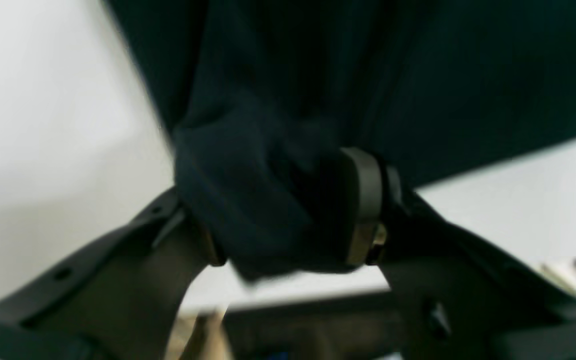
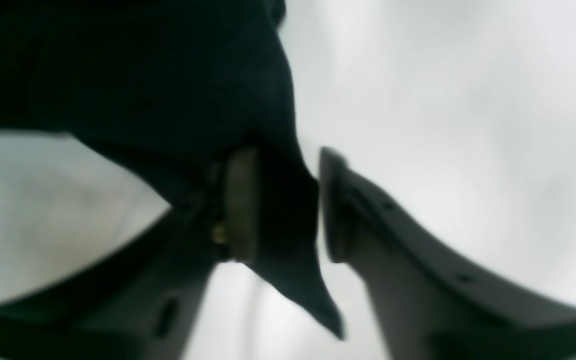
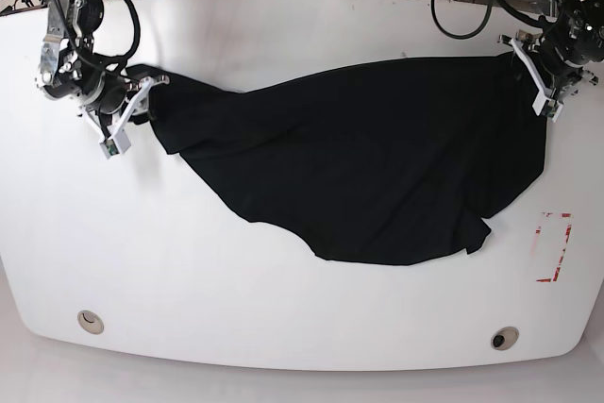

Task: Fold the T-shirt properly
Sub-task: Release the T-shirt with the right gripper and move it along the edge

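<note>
Near strip of white table (image 3: 189, 290) bare: open passage along near edge. T-shirt (image 3: 377, 176) spans left to right, far side to past the middle. Red marking (image 3: 552, 247) near right edge lies flat. Cables (image 3: 462, 7) crowd far right corner. Left strip open.

**Dark arms, pale-edged pincers**

Both arms are black, jointed and draped with looping black cables. The left pincer (image 3: 545, 82) and right pincer (image 3: 127, 115) show white-edged fingers from above; close up, each finger (image 1: 363, 205) is dark grey, curved, screw-holed, with brass-coloured fittings.
</note>
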`<state>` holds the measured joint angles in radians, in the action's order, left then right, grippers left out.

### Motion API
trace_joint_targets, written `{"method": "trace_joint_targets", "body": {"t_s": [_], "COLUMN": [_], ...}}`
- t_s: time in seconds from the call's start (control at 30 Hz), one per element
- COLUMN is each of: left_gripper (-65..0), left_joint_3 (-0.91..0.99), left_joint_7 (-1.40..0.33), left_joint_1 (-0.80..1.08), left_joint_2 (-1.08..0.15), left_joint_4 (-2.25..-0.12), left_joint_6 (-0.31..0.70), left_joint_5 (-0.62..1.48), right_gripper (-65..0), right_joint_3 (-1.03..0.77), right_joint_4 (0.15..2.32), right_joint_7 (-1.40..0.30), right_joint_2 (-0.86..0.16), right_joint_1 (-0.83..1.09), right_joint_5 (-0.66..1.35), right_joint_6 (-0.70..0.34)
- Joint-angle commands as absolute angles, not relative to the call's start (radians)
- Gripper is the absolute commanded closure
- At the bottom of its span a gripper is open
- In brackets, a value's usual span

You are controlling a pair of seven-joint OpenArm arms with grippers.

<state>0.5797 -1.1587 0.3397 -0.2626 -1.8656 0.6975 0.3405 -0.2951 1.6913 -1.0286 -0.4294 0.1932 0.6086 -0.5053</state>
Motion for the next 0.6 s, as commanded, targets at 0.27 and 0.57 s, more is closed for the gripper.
{"method": "trace_joint_targets", "body": {"t_s": [0.27,0.57], "left_gripper": [-36.5,-38.1], "left_joint_3": [0.605,0.645], "left_joint_7": [-1.121,-1.114], "left_joint_1": [0.408,0.437], "left_joint_2": [-0.335,-0.325], "left_joint_4": [-1.892,-1.920], "left_joint_6": [0.698,0.698], "left_joint_5": [0.344,0.341], "right_gripper": [-48.1,-55.4], "right_joint_3": [-0.322,-0.315], "right_joint_4": [1.809,1.837], "right_joint_7": [-0.984,-0.996], "right_joint_2": [-0.446,-0.495], "right_joint_1": [0.308,0.325], "right_joint_5": [0.518,0.461], "right_joint_6": [-0.497,-0.419]}}
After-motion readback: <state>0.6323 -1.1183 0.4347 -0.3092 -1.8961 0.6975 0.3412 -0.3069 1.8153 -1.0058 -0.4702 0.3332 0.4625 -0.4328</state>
